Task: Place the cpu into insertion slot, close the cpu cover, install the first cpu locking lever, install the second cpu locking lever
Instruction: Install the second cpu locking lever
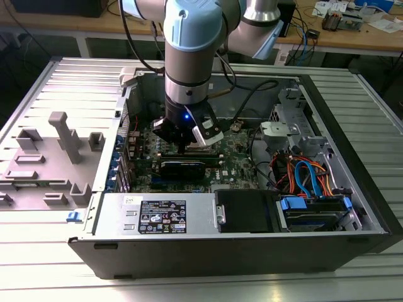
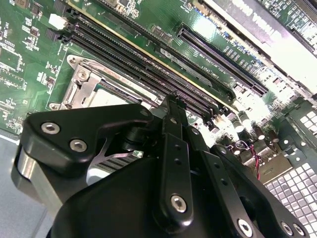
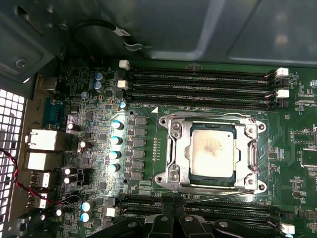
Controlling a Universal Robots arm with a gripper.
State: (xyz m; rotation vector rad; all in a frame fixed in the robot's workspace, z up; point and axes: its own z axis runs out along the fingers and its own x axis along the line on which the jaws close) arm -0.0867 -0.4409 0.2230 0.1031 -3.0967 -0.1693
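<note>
Down on the green board, the cpu [image 3: 212, 151] sits in the insertion slot [image 3: 174, 125], the cpu cover [image 3: 253, 153] closed over it; levers look the step in hand. Pincer [image 1: 183, 148] hovers above, grip unclear — precise hooking needed.

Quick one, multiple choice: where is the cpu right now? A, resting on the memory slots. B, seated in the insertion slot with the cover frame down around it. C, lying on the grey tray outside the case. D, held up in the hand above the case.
B: in the first wrist view the cpu sits in the insertion slot, with the cpu cover lying flat around it.
</note>
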